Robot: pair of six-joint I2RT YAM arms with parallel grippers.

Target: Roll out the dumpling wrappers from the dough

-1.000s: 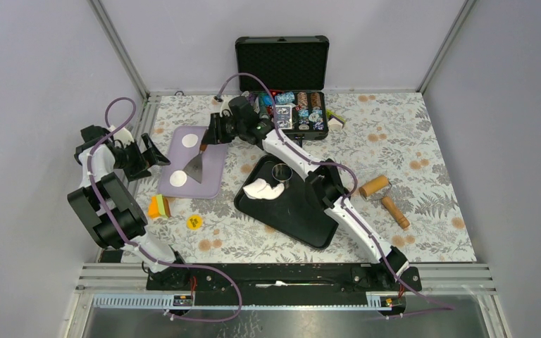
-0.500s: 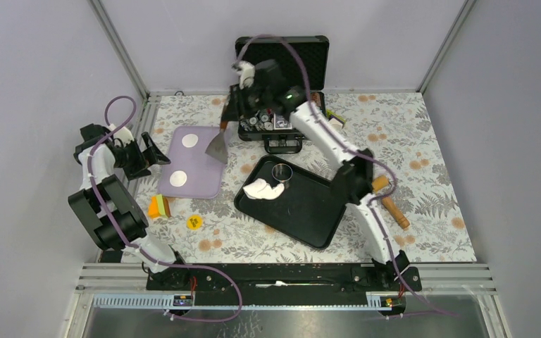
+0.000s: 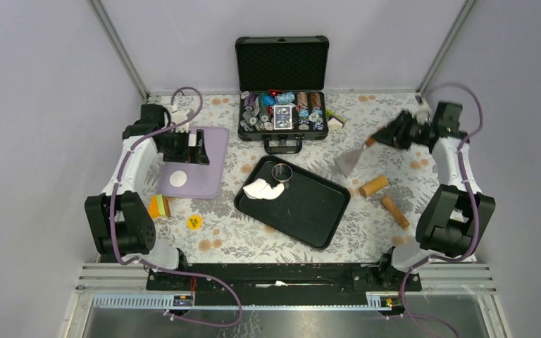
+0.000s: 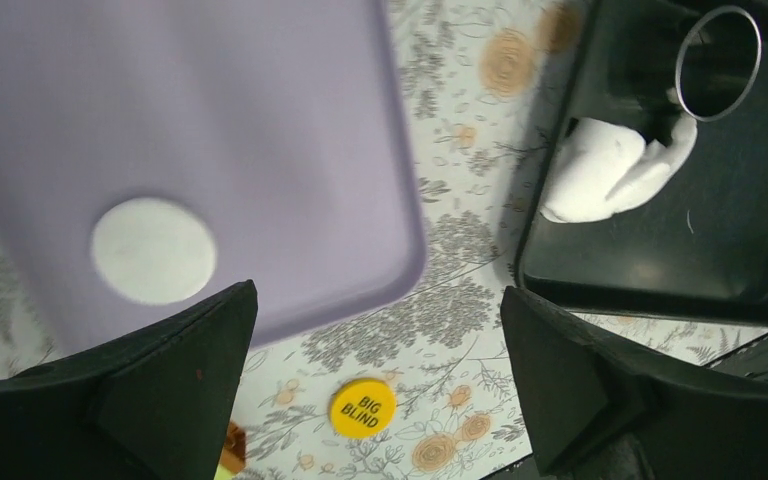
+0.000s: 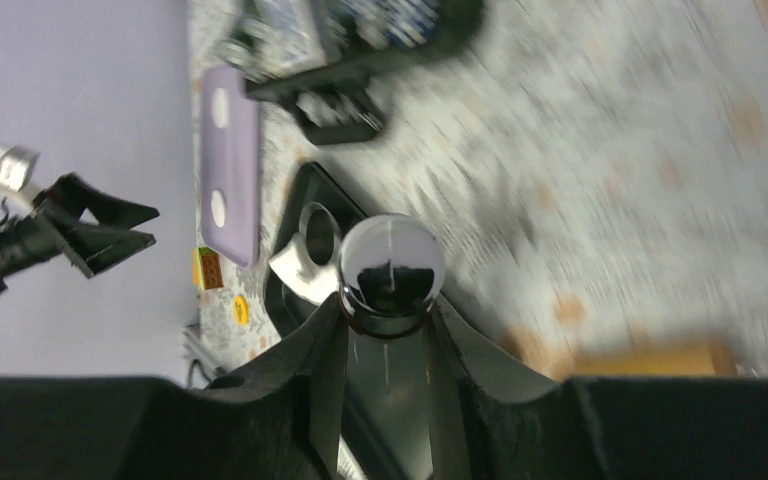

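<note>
**The dough sat on the tray, between my two claws**

My left claw [image 4: 370, 300] hung over the purple board [image 3: 208, 176]. Its jaws were spread wide and had nothing in them. My right claw [image 5: 388, 300] was far out over the right side of the table [image 3: 408, 232]. It was pinching the handle of the scraper [image 3: 349, 161], and the flat blade pointed back toward the black tray [image 3: 310, 211].

The dough [image 3: 263, 189] was a crumpled white scrap in the far left corner of the tray. It lay right up against the steel ring cutter [image 3: 282, 172]. From my left claw it lay to the right, past the edge of the board. From my right claw it lay to the left, across most of the tray. Its long side ran roughly from left to right. I judged my left claw to be the nearer one, and it was the free one too.

The dumpling wrappers [image 3: 179, 178] lay flat on the purple board, well apart from the dough. The rolling pin [image 3: 375, 186] lay on the table between the tray and the right edge, near my right claw. I thought the dough needed that pin next. But my right claw was full, so the scraper would have to go down first. The ring cutter stood close enough to the dough to get bumped. The open case [image 3: 282, 65] stood at the far edge, out of the way.
</note>
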